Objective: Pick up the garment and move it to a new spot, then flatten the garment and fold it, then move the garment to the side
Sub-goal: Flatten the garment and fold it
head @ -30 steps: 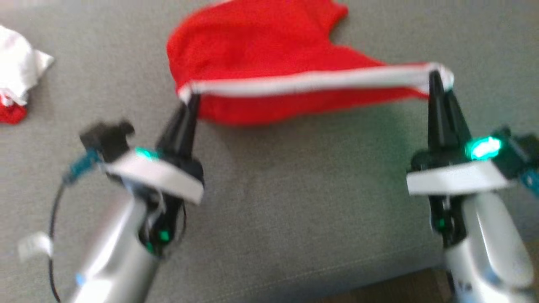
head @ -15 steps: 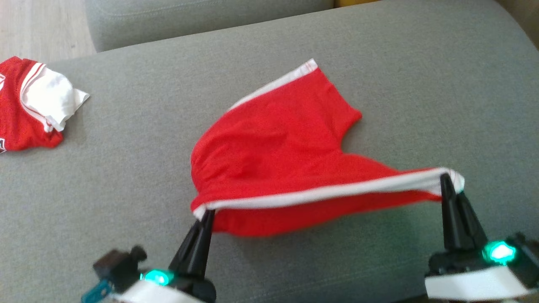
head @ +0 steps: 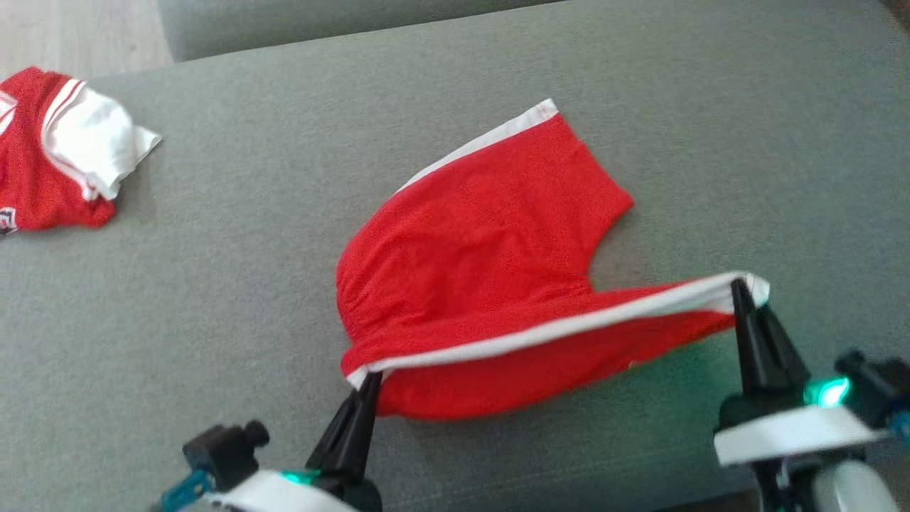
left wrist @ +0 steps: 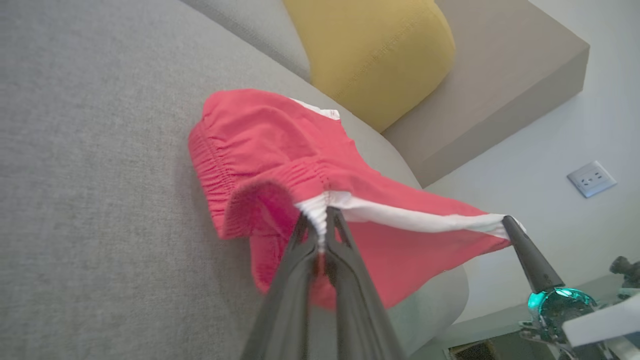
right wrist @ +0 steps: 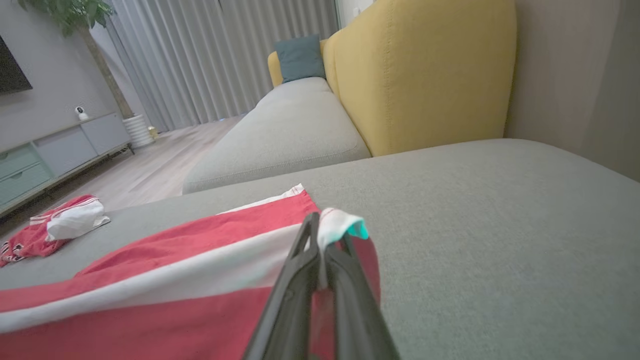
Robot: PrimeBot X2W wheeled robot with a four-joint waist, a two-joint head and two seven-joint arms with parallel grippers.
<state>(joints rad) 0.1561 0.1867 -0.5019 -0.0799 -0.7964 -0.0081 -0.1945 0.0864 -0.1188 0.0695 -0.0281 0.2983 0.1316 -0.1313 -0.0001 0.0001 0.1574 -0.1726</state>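
The garment [head: 490, 235] is a pair of red shorts with a white side stripe, partly lying on the grey sofa cushion [head: 284, 299]. Its near edge is lifted and stretched between my two grippers. My left gripper [head: 368, 379] is shut on the waistband corner, seen close up as gathered white elastic pinched at my left gripper [left wrist: 322, 220] in the left wrist view. At the other end my right gripper [head: 739, 288] is shut on the white-striped hem corner. The right wrist view shows that gripper [right wrist: 320, 222] holding white cloth, with the garment [right wrist: 150, 295] spreading to the left.
A second red and white garment [head: 57, 171] lies crumpled at the cushion's far left. A yellow back cushion [right wrist: 420, 75] rises behind the seat, and another grey seat [right wrist: 280, 135] extends beyond. The cushion's front edge runs just below my grippers.
The head camera has tilted, so the whole scene has shifted down in view. Both grippers still hold the stretched edge; the shorts now lie further spread on the cushion.
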